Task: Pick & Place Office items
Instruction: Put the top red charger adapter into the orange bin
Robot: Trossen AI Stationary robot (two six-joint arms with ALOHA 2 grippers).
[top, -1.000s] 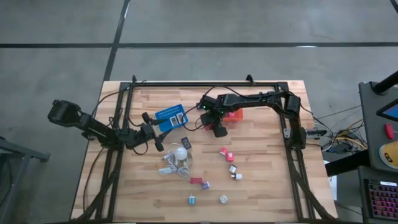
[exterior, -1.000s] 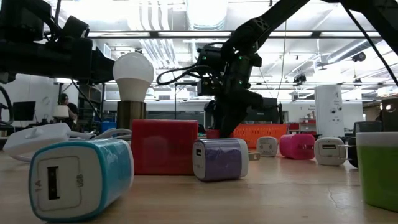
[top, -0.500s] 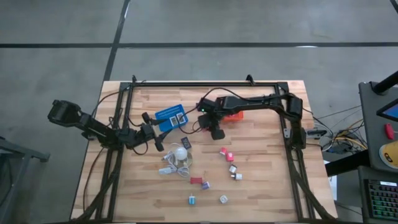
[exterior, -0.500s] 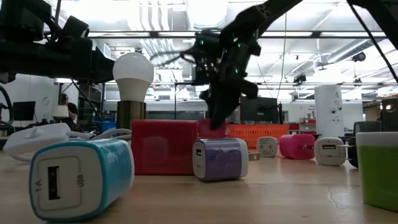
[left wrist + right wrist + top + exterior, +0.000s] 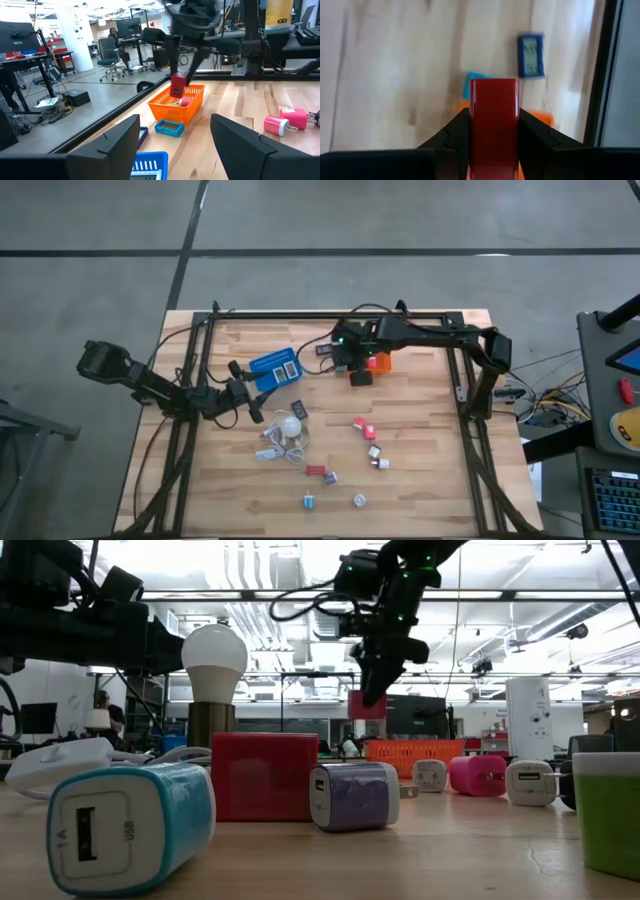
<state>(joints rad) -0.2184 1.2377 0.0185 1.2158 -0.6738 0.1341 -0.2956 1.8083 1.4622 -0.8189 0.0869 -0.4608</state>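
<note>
Above orange basket (image 5: 377, 363) — right pincer (image 5: 368, 692) grips red block (image 5: 494, 125); high view hides it.

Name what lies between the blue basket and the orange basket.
A small bluish piece, close to the orange basket; the left wrist view shows it.

Right pincer (image 5: 366, 698) holds a red block (image 5: 366, 706) aloft.
</note>
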